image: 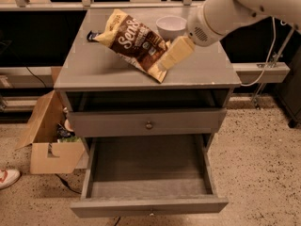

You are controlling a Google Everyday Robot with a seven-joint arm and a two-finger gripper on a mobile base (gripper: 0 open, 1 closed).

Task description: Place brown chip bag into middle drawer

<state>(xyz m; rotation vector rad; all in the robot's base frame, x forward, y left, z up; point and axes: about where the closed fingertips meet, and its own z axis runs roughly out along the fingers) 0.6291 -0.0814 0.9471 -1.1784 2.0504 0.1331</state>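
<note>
The brown chip bag lies slanted on the grey cabinet top, dark brown with tan ends and white script. My gripper, tan and on a white arm reaching in from the upper right, is above the bag's near right end and not yet touching it. The middle drawer is pulled out at the bottom front, with its bare grey floor showing and nothing in it.
A white bowl stands behind the bag. A small dark packet lies at the bag's left end. A shut drawer front with a round knob sits above the open drawer. A cardboard box and a shoe are on the floor at left.
</note>
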